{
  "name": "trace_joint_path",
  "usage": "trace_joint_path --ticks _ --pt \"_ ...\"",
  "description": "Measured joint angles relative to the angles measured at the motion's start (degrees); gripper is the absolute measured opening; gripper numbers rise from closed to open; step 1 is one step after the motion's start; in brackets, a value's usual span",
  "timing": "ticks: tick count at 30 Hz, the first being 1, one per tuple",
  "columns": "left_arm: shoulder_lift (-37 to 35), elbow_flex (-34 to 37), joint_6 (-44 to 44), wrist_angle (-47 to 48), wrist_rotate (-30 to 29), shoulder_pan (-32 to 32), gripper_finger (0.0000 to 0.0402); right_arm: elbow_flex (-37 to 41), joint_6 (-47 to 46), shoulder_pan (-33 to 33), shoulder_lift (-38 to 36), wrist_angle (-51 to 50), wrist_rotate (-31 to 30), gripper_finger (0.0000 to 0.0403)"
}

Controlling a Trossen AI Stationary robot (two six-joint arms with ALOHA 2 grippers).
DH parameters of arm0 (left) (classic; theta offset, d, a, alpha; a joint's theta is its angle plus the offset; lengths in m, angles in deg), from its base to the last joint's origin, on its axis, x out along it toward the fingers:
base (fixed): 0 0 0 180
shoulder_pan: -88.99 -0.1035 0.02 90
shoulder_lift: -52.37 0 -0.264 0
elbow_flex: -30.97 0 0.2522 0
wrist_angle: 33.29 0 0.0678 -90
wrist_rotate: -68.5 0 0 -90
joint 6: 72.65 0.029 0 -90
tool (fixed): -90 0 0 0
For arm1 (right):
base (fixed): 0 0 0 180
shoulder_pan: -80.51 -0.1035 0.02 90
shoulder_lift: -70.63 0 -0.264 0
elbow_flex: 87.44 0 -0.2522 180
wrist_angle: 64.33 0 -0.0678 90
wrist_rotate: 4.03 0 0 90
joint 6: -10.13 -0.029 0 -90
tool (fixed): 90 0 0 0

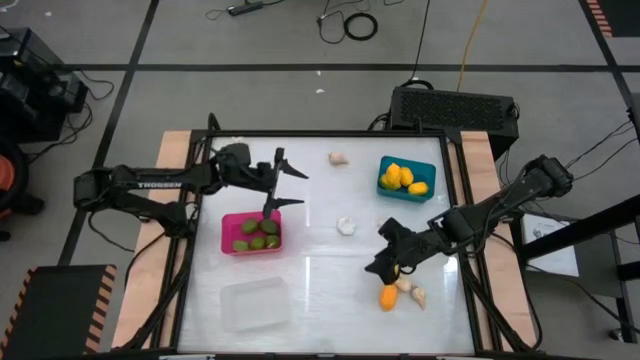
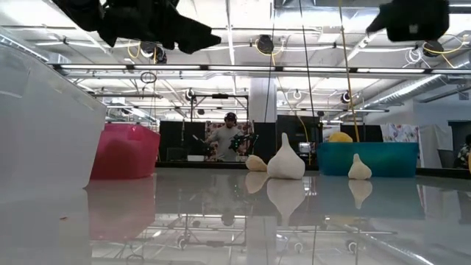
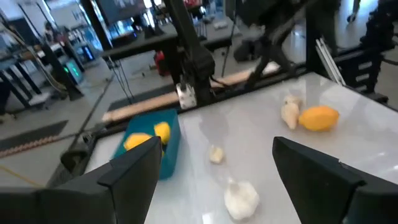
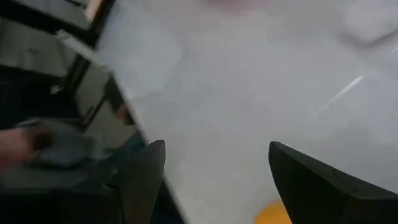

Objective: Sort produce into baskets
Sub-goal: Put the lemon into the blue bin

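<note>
Two grippers are in play, and mine to mind is the right gripper (image 1: 385,262): its fingers stand spread and empty, held well above the table, behind and to the left of the loose orange fruit (image 1: 388,297) near the table's front right. To do this step well, I judge I should move forward and right, then down, so the fruit sits between the fingers, clear of the two garlic bulbs (image 1: 411,292) lying just beside it, then close gently since a rounded piece may roll. It belongs in the teal basket (image 1: 407,179), which already holds yellow fruit. The left gripper (image 1: 287,187) hangs spread and empty above the pink basket (image 1: 250,233), where green fruits lie. The clear basket (image 1: 253,303) sits at the front left.

The right wrist view catches only a sliver of orange at its edge; the left wrist view shows fruit and bulbs touching. The low view shows a person beyond the table.
</note>
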Motion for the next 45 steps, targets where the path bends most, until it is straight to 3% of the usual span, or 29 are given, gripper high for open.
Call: trace_joint_path --ticks 5,12,17,27,33,45 --pt "-0.08 -0.12 -0.01 -0.7 -0.02 0.0 0.0313 -1.44 -3.5 -0.19 0.56 -4.21 2.03 0.0279" --pt "-0.01 -0.12 0.61 -0.43 -0.24 -0.01 0.0313 -1.53 -35.69 -0.25 0.55 -13.85 7.49 0.0279" --pt "-0.01 -0.12 1.93 -0.49 -0.51 -0.02 0.0313 -1.51 -47.48 -1.99 1.67 -14.85 8.88 0.0279" --pt "-0.01 -0.12 3.16 -0.4 -0.7 -0.02 0.0313 -1.51 -47.31 -2.09 5.4 -13.31 9.19 0.0279" --pt "0.28 -0.14 3.38 -0.33 -0.7 -0.02 0.0313 -1.51 -55.15 -2.67 7.31 -11.45 15.06 0.0279" --pt "0.28 -0.19 3.36 -1.83 -0.7 -0.02 0.0313 -1.49 -60.92 -5.83 10.56 -8.89 15.23 0.0279"
